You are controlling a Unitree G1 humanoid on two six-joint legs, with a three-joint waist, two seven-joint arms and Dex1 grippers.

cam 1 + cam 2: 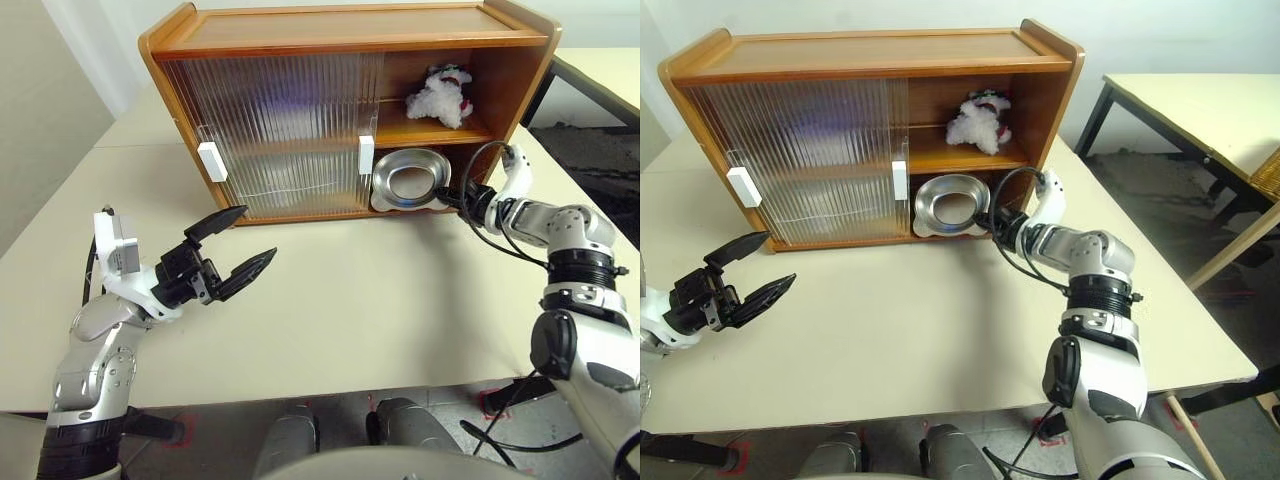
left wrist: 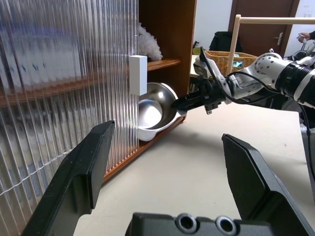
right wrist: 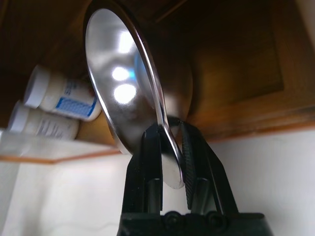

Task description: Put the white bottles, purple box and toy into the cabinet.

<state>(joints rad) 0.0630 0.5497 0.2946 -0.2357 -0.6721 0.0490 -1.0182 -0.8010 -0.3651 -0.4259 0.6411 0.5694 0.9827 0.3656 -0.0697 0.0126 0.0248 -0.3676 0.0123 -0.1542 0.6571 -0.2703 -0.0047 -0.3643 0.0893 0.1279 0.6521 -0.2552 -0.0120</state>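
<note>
Pale tabletop (image 1: 340,300) runs broad and bare before the cabinet (image 1: 330,30). Left of its opening, the left gripper (image 1: 238,248) hovers, fingers wide apart. On the upper shelf sits the toy (image 1: 440,95); below, the white bottles (image 3: 59,98) lie left of the metal bowl (image 1: 408,178). The right gripper (image 3: 170,147) pinches the bowl's rim. It should probably tip the bowl gently, clear of the cabinet's side wall.

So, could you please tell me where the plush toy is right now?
The toy sits on the cabinet's upper shelf, in the open right side, directly above the metal bowl that the right gripper holds by its rim.
</note>
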